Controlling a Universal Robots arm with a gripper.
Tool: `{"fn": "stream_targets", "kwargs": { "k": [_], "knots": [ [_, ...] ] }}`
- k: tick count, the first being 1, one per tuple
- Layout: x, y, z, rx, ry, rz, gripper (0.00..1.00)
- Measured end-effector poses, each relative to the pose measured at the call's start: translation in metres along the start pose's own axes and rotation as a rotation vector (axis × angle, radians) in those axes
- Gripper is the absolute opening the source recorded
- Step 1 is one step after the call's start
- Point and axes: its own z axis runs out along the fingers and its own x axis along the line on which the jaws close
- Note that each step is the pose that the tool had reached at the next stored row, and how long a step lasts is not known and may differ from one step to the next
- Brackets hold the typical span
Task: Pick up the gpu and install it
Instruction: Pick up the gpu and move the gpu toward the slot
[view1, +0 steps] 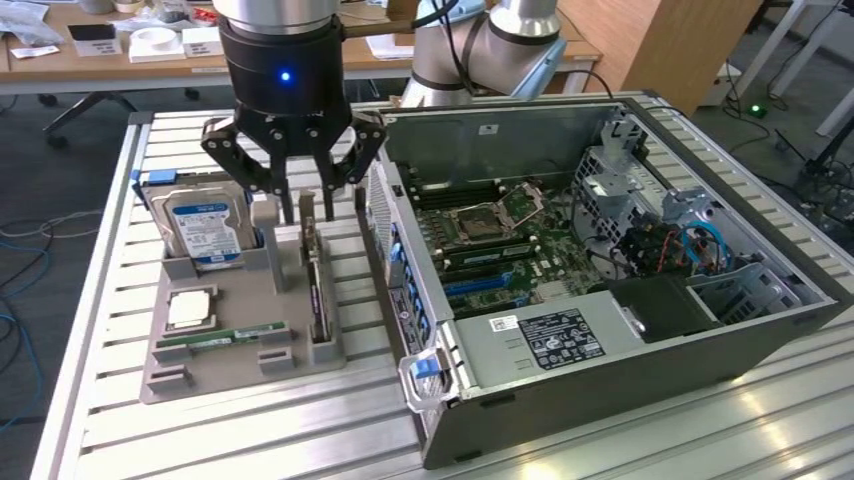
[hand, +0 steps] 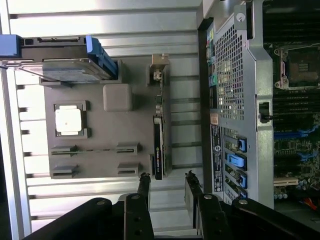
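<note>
The tool (view1: 304, 212) hangs with fingers spread, holding nothing, over the gpu (view1: 315, 280); the card stands on edge along the edge of the tray (view1: 200, 375) nearest the computer case (view1: 561, 400). If the tool comes down off-centre, a finger could strike the card's top and tip it.

in the exterior view the gripper (view1: 307, 214) is partly covering the far end of the gpu (view1: 315, 285), and the arm (view1: 497, 45) is running off the top edge. in the wrist view the hard drive (hand: 65, 62) and the computer case (hand: 232, 90) are being cut by the picture's edges.
</note>
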Motion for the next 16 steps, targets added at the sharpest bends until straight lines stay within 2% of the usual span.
{"fn": "stream_targets", "kwargs": {
  "k": [16],
  "knots": [
    [0.001,0.0,0.0292,0.0,0.0,0.0,0.42]
  ]
}}
